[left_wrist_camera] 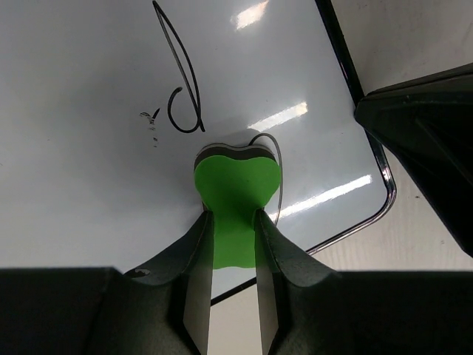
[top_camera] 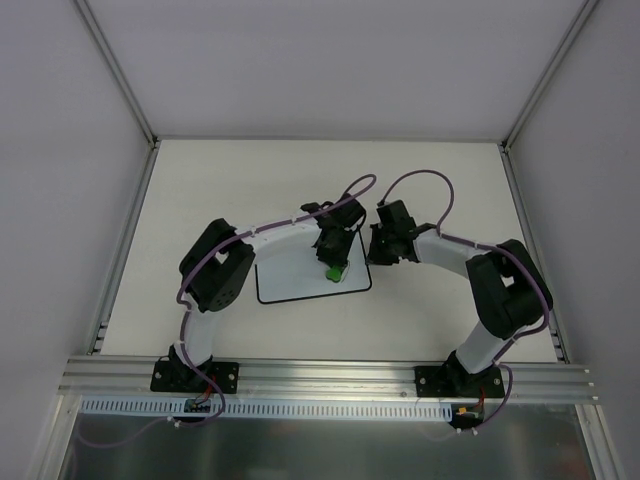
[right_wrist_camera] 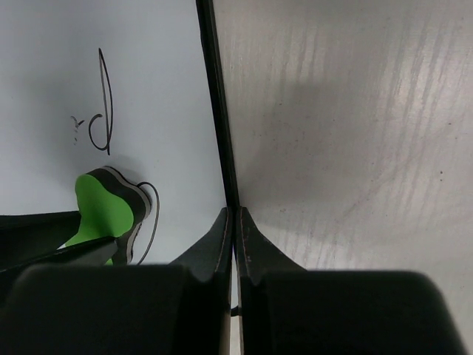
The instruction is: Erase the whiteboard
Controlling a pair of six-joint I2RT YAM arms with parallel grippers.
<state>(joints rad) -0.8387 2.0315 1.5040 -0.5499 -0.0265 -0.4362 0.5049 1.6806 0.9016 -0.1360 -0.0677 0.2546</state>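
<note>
The whiteboard lies flat on the table in front of the arms. Dark handwriting remains on it near its right edge, and also shows in the right wrist view. My left gripper is shut on the green eraser, whose dark felt face rests on the board beside a thin curved line. In the top view the eraser sits near the board's right end. My right gripper is shut on the board's thin black rim at its right edge, and shows as a dark shape in the left wrist view.
The board rests on a pale table enclosed by white walls at the back and sides. An aluminium rail runs along the near edge, where both arm bases are bolted. Purple cables loop over both wrists.
</note>
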